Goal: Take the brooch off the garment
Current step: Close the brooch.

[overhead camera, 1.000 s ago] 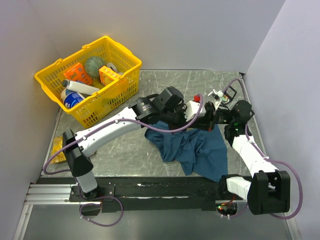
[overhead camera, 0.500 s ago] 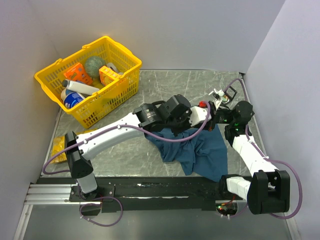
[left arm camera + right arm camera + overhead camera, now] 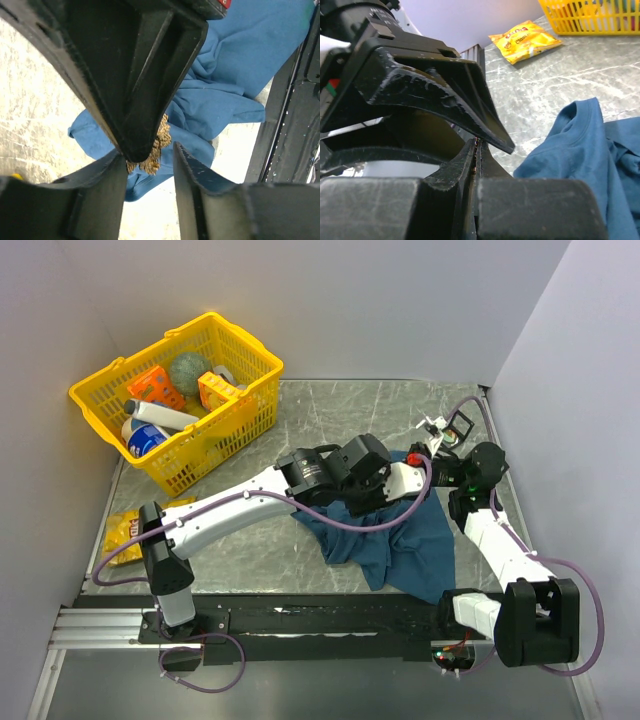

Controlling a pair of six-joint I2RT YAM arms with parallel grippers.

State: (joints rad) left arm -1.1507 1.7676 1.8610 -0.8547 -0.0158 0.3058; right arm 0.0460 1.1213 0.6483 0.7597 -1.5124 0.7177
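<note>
- Brooch (image 3: 156,142): in the left wrist view I see a gold-brown, glittery cluster in the gap between my left fingers, right at the tip of the other arm's closed fingers. Blue cloth lies behind it. I cannot tell whether it is pinned to the cloth or already free.
- Garment (image 3: 410,540): the dark blue shirt lies crumpled on the bench (image 3: 330,410), right of centre. Both arms meet over its far edge.
- Left end effector (image 3: 149,172): the fingers stand part-way open, a clear gap between them. They frame the brooch without visibly pressing on it, so I would not call it a hold.
- Right end effector (image 3: 475,150): the fingers are pressed fully together. Whether the brooch or a fold of cloth is nipped at their tip, I cannot make out.
- My reading of the layout is that one arm is clamped as an anchor while the other works at the brooch from the opposite side. That would explain the two arms meeting nose to nose over the cloth.
- A yellow basket (image 3: 250,405) of small goods sits at the far left, well apart from the work.
- Writing: a yellow snack packet (image 3: 525,40) near the bench's edge carries red lettering that looks like "Classic", too soft to be sure. Labels in the basket are too small to read.
</note>
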